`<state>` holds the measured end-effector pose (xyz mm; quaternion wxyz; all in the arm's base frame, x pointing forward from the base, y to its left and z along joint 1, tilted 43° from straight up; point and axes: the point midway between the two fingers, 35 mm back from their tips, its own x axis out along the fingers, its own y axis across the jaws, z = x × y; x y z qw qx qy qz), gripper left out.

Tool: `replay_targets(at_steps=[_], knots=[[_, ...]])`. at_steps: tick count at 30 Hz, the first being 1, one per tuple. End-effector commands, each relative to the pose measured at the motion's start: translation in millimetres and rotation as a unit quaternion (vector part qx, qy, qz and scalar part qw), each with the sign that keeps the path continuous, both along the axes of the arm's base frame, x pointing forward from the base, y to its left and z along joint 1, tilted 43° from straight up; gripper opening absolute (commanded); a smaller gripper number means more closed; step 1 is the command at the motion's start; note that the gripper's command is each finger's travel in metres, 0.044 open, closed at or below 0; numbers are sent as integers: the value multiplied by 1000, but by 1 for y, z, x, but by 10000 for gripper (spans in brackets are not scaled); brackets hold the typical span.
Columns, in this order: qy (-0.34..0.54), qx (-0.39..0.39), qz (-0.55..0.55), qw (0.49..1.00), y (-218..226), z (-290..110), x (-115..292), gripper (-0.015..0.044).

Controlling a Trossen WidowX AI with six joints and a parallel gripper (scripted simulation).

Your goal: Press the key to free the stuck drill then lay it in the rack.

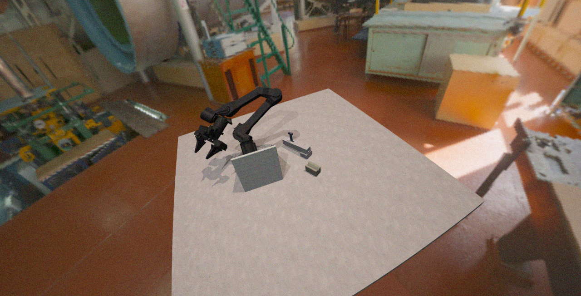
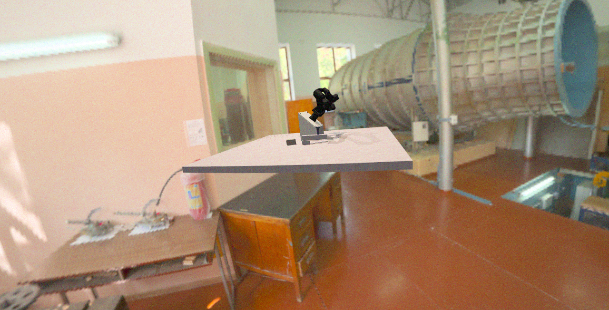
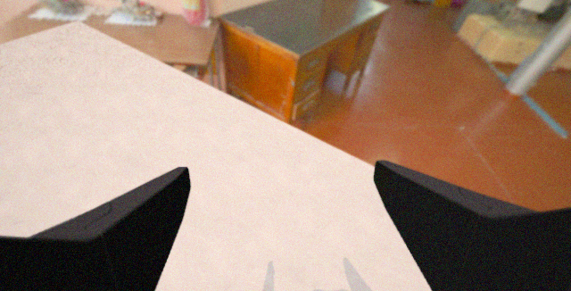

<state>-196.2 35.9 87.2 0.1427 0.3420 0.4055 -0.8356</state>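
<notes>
My gripper (image 1: 204,152) (image 3: 285,173) is open and empty. It hangs above the table (image 1: 325,221) (image 3: 89,117) to the left of the arm's base, pointing away from the task's objects. A small dark blue drill (image 1: 290,135) stands upright at the far end of a long low grey block (image 1: 298,149) (image 2: 314,137) right of the base. A small olive-grey box (image 1: 312,168) (image 2: 291,141), perhaps the key, sits just in front of that block. None of these show in the wrist view. In the exterior view the arm (image 2: 323,100) is small and its fingers cannot be made out.
A tilted grey slab (image 1: 258,168) (image 2: 307,126) leans in front of the arm's base, between gripper and drill. The table's left edge is close to the gripper; the wrist view shows a table edge ahead with a desk (image 3: 285,45) below.
</notes>
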Motion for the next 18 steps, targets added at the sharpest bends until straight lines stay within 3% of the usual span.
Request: replay_targets(at_steps=[1,10,15,18], knots=[[0,0,0,1000,0,0,0,374],[-2,-2,-8,1000,3,0,0,138],[-25,-24,-99,994,36,1,8,6],[-42,-46,-174,983,62,1,18,0]])
